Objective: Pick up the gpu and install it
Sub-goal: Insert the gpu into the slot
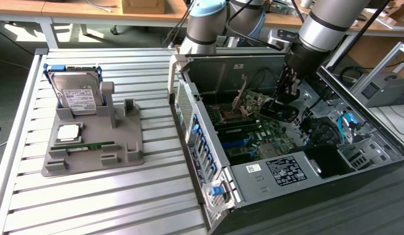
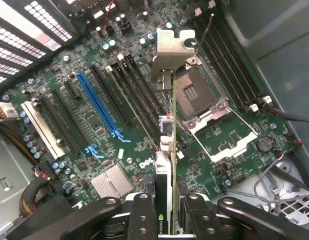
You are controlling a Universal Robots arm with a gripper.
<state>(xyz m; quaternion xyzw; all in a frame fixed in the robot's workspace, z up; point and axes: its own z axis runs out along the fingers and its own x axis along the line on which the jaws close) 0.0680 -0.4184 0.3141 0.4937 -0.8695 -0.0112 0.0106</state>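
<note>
The gpu [image 2: 166, 131] is seen edge-on in the wrist view, a thin green card with its silvery bracket [image 2: 172, 50] at the far end. My gripper [image 2: 168, 220] is shut on it, one black finger [image 2: 143, 216] on each side. The card stands over the black expansion slots [image 2: 137, 95] of the motherboard, between the blue slot [image 2: 97, 105] and the CPU socket [image 2: 194, 95]. I cannot tell whether it touches a slot. In the exterior view my gripper [image 1: 282, 98] reaches down inside the open computer case [image 1: 189, 112], with the gpu [image 1: 254, 104] in its grip above the board.
On the slatted table at the exterior view's left, a grey fixture [image 1: 127, 147] holds a hard drive [image 1: 75, 95], a CPU chip [image 1: 68, 132] and a memory stick [image 1: 84, 145]. Case walls, cables [image 1: 348, 125] and a power supply [image 1: 283, 171] crowd the arm.
</note>
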